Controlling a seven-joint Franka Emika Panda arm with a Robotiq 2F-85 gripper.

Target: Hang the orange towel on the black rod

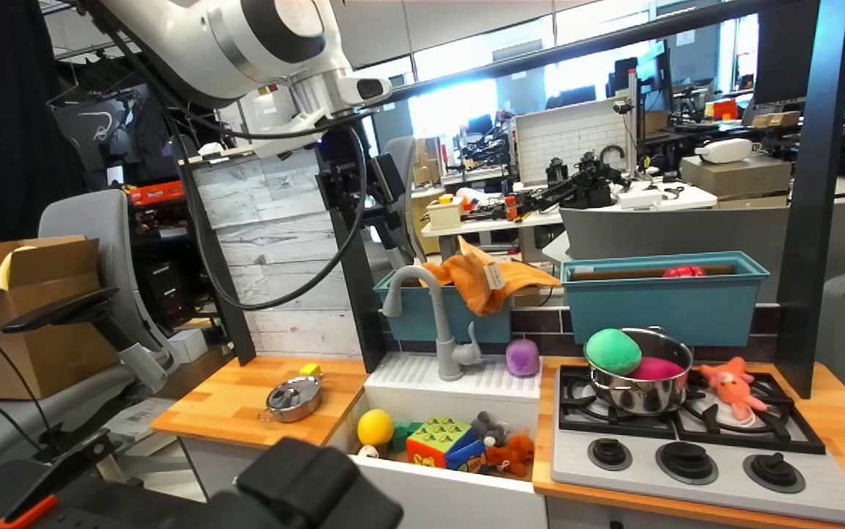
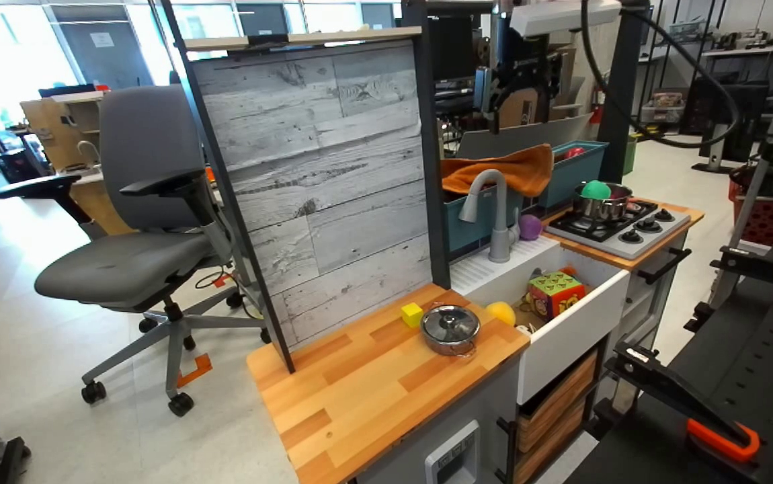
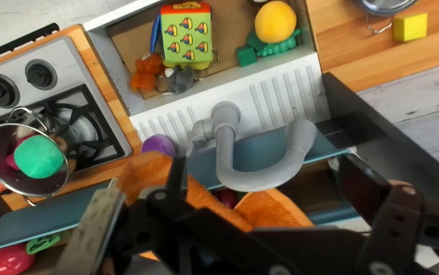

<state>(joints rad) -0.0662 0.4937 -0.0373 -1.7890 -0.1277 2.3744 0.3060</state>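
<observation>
The orange towel (image 1: 474, 283) lay crumpled over the rim of a teal planter (image 1: 414, 316), just behind the gray gooseneck faucet (image 1: 443, 330), on the side away from the white sink (image 1: 459, 494). The black rod (image 1: 555, 54) ran well above the faucet; hanging had not yet been done.

The jaws stood spread wide above the faucet and towel, with a hold on nothing. In the wrist view, the faucet's spout showed between them.

The step in hand was judged to be picking up the towel. Straight descent was not advised, as the spout appeared likely to foul the jaws. A shift from the faucet toward the stove (image 1: 639, 481) was called for before lowering. The raised fold (image 1: 471, 254) beside the white tag (image 1: 494, 276) was the preferred grip, taking cloth only and sparing the planter's rim. The towel's layout underneath could not be determined. A high lift was recommended so that loose ends cleared the faucet. Release was judged sound only once cloth draped both sides of the rod.
</observation>
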